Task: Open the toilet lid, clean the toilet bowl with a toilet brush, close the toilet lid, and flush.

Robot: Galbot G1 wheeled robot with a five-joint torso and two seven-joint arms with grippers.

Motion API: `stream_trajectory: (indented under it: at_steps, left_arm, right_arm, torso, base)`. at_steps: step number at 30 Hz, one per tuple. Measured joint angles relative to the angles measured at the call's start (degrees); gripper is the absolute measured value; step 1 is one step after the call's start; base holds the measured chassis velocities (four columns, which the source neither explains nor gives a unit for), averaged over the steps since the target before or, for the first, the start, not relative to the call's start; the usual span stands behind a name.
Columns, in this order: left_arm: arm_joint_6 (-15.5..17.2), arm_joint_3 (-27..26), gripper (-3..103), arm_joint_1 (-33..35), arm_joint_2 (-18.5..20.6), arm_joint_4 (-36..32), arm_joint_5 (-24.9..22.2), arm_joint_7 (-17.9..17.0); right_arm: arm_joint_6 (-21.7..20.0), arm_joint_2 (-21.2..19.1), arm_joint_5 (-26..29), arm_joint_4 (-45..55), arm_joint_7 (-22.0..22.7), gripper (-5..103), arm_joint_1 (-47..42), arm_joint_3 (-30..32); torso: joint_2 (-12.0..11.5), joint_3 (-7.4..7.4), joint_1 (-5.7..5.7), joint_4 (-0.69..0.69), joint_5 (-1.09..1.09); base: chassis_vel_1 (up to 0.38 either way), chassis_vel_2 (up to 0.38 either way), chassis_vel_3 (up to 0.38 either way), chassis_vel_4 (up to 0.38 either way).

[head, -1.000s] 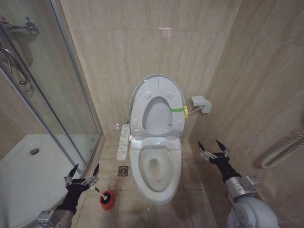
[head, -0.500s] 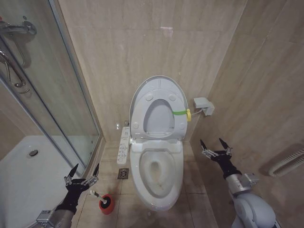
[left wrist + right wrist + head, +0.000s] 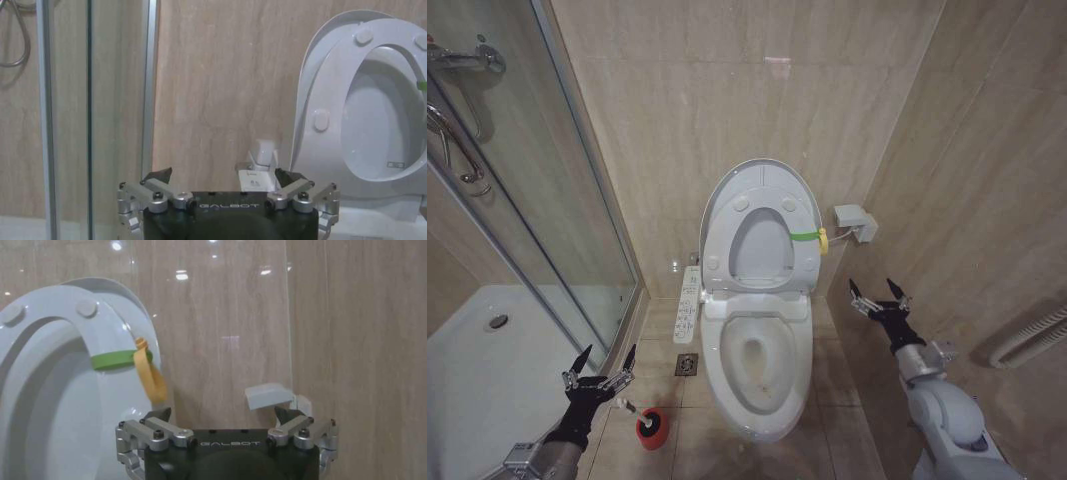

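Note:
The toilet lid (image 3: 758, 172) stands raised against the back wall, and the ring seat with its yellow-green band (image 3: 805, 236) is up against it. Below lies the open toilet bowl (image 3: 756, 361) with a brownish stain inside. On the floor left of the bowl, the toilet brush (image 3: 627, 406) sits in its red holder (image 3: 652, 428). My left gripper (image 3: 602, 364) hangs open just above and left of the brush handle. My right gripper (image 3: 879, 293) is open in the air right of the bowl. The left wrist view shows the lid (image 3: 319, 55), the right wrist view the banded seat (image 3: 121, 360).
A glass shower enclosure (image 3: 547, 200) with a white tray (image 3: 487, 370) closes off the left side. The bidet control strip (image 3: 687, 300) and a floor drain (image 3: 686, 364) lie left of the bowl. A white wall box (image 3: 852, 217) and a ribbed hose (image 3: 1027, 340) are on the right.
The camera shifted a second ago. Since then my right gripper has moved a little at the same height. The left gripper, brush and lid have stayed put.

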Motion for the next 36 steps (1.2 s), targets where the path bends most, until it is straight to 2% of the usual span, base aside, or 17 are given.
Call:
stream_trajectory:
  at_steps: [21,36]
  left_arm:
    - [0.0,0.0,100,0.0,0.0,0.0,0.0,0.0]
    - [0.0,0.0,100,0.0,0.0,0.0,0.0,0.0]
  right_arm:
    - [1.2,-5.0,3.0,-16.3,1.4,100,19.8,-8.3]
    - [2.1,-5.0,3.2,-25.7,2.9,100,32.7,-12.8]
  torso:
    - [0.0,0.01,0.01,0.0,0.01]
    - [0.0,0.0,0.01,0.0,0.0]
  base:
    - [0.0,0.0,0.0,0.0]
    - [0.0,0.0,0.0,0.0]
